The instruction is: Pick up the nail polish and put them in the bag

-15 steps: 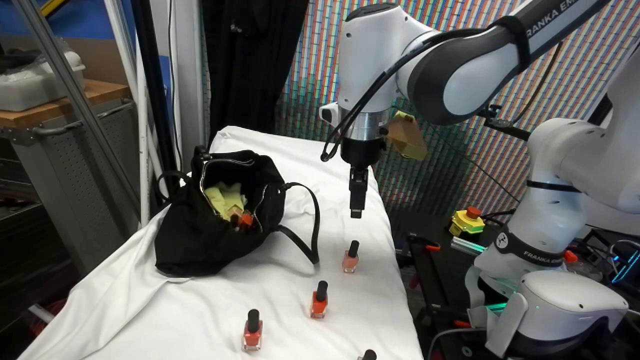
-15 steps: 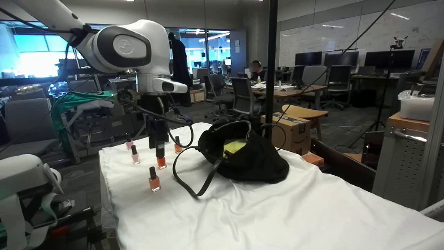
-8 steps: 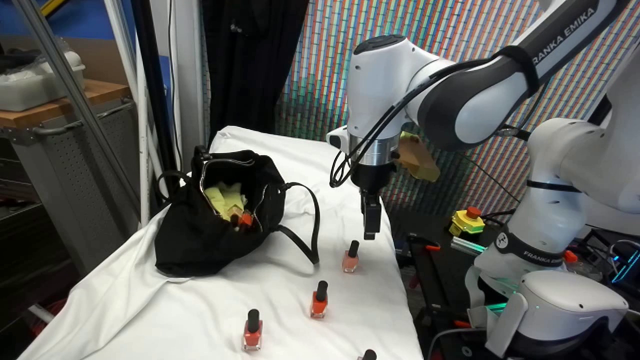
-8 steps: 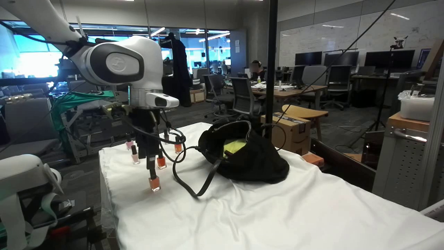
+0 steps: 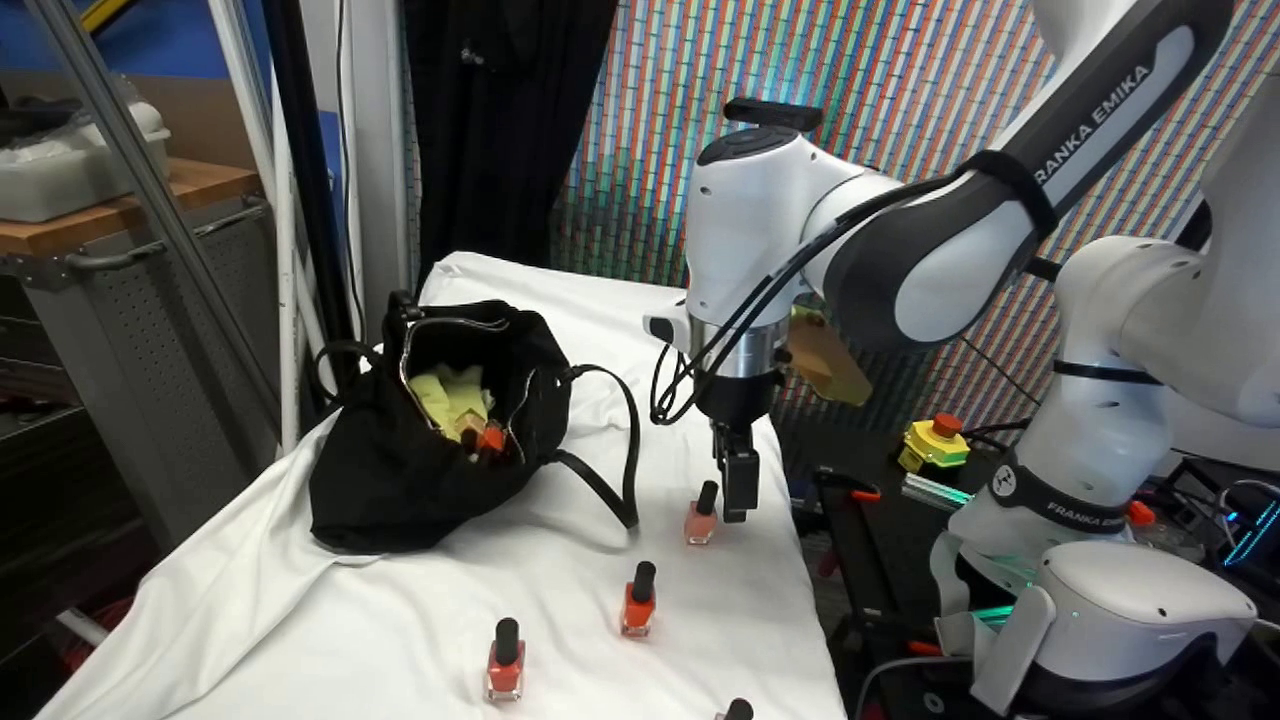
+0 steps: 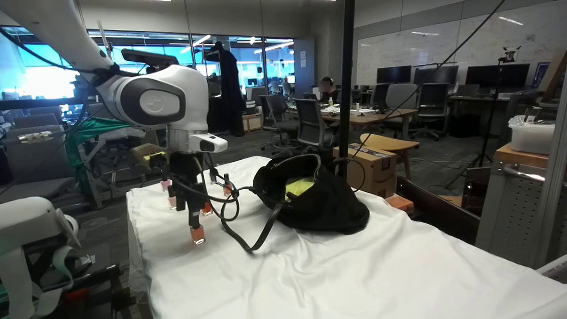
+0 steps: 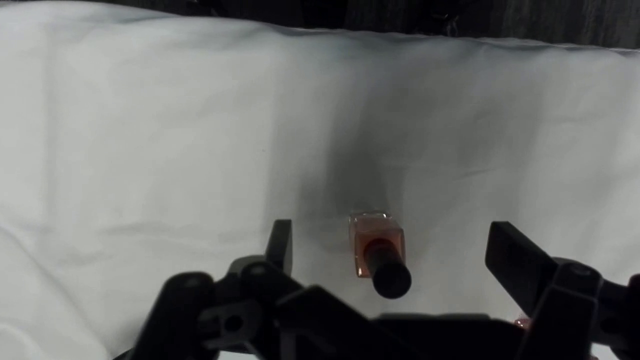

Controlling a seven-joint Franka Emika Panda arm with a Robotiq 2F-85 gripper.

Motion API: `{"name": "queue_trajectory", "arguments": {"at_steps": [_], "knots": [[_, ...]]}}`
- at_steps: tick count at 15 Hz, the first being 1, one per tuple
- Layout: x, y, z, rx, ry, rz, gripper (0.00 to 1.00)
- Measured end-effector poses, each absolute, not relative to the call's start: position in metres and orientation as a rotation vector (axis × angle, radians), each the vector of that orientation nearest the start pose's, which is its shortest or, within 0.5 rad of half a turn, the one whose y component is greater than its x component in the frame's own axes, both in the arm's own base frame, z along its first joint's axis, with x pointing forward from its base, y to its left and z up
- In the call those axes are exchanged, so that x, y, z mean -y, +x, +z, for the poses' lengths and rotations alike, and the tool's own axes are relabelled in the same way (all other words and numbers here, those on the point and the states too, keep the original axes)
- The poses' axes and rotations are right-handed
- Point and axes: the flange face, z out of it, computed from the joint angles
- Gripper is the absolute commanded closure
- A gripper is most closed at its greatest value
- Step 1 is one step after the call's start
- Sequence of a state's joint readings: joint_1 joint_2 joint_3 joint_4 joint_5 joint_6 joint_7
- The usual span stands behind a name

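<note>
My gripper stands open in the wrist view, fingers wide apart. Between them, touching neither, is an upright coral nail polish bottle with a black cap. In an exterior view the gripper is low beside that nail polish. Farther along the cloth stand a red-orange bottle, a red bottle and a cut-off black cap. Pink and orange bottles show partly behind the arm. The black bag lies gaping, holding yellow material and a red-orange item.
A white cloth covers the table, with folds. The bag's handle loop reaches over the cloth towards the coral bottle. In the wrist view the table edge runs across the top. A cable loop hangs beside the gripper.
My gripper has come down and across to the coral bottle, its jaws staying open. The bottles and the bag have not moved.
</note>
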State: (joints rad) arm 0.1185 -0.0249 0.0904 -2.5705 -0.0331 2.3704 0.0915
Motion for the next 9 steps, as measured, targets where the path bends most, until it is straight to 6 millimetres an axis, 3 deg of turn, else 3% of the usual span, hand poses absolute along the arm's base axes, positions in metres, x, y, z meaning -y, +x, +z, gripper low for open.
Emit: {"name": "queue_trajectory", "arguments": {"at_steps": [9], "knots": [[-0.092,0.425,0.227,0.246,-3.155,0.204,0.00]]}}
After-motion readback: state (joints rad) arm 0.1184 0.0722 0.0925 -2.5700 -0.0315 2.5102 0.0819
